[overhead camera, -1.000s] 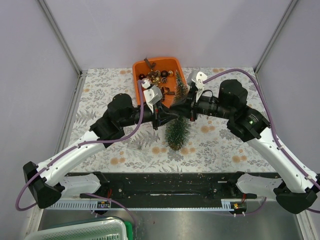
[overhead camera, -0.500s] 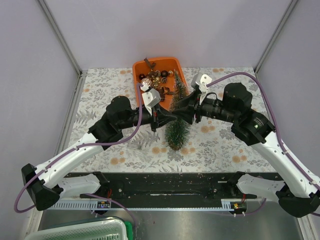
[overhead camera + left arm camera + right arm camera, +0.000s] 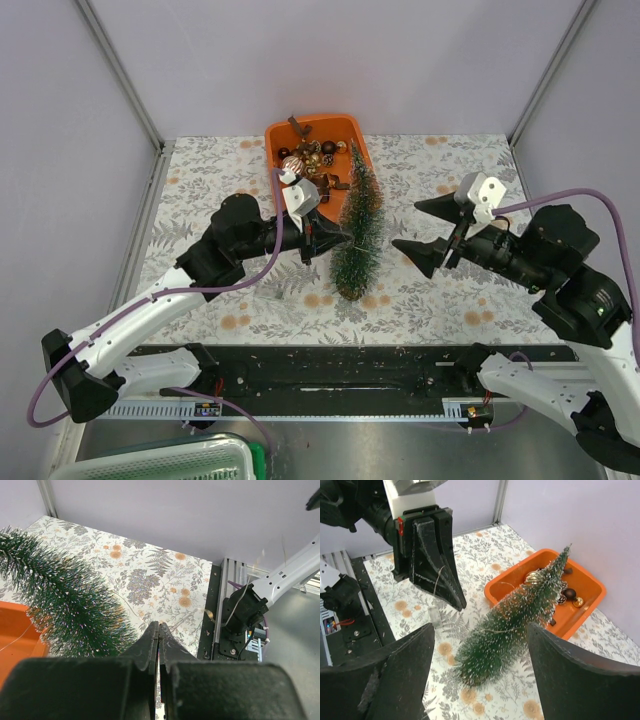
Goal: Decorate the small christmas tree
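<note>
The black-and-white left arm stretches forward and to the right. Its black two-finger left gripper (image 3: 343, 240) is pressed closed, fingers (image 3: 150, 642) touching. The matching right arm points left, its black right gripper (image 3: 418, 231) spread wide, facing the left gripper, apart.

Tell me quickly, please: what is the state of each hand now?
Left hand: closed, tips pressed together beside the small christmas tree; holding a thin, pale string.
Right hand: open wide, empty.
</note>
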{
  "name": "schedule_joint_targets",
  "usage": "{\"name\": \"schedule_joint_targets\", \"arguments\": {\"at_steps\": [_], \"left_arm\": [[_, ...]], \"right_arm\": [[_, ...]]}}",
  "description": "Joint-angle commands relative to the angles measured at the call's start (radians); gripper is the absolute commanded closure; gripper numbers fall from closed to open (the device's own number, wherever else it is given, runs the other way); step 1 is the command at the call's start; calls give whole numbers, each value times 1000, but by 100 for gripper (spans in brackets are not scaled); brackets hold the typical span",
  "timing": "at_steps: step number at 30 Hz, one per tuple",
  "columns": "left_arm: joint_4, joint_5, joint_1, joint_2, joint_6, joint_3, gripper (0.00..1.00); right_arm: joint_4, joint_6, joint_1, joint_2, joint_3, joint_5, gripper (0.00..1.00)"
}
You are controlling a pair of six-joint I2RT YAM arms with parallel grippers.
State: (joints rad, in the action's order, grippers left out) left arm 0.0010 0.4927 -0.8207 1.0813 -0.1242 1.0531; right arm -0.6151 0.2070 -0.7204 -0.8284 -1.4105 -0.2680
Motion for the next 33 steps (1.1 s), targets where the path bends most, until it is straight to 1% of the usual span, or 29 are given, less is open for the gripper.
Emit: {"name": "schedule_joint_targets", "arguments": {"at_steps": [1, 3, 7, 13, 19, 21, 23, 28, 29, 31, 33], "left_arm": [[45, -20, 9, -32, 12, -4, 100], [42, -25, 9, -29, 12, 1, 100], [36, -28, 11, -26, 12, 12, 100], [31, -34, 14, -27, 15, 15, 100], [31, -40, 15, -26, 17, 15, 100], [31, -42, 15, -29, 18, 16, 100], [31, -43, 15, -29, 18, 15, 100], [31, -45, 15, -32, 18, 7, 100], [33, -45, 17, -34, 20, 7, 100], [33, -48, 15, -35, 20, 8, 100], [31, -49, 18, -37, 18, 8, 100]], "right_arm": [[-149, -15, -8, 0, -50, -18, 18], [-182, -47, -8, -8, -45, -92, 20], [-230, -83, -7, 1, -6, -119, 23], [-207, -138, -7, 40, 50, -168, 23], [-172, -198, -7, 38, 94, -252, 27], [-153, -201, -7, 46, 122, -255, 29], [-144, -245, -8, 52, 128, -237, 31], [-109, -284, -8, 74, 134, -257, 33], [-109, -285, -8, 72, 136, -260, 35], [-115, -288, -7, 63, 139, -257, 45], [-127, -288, -8, 55, 142, -257, 61]]}}
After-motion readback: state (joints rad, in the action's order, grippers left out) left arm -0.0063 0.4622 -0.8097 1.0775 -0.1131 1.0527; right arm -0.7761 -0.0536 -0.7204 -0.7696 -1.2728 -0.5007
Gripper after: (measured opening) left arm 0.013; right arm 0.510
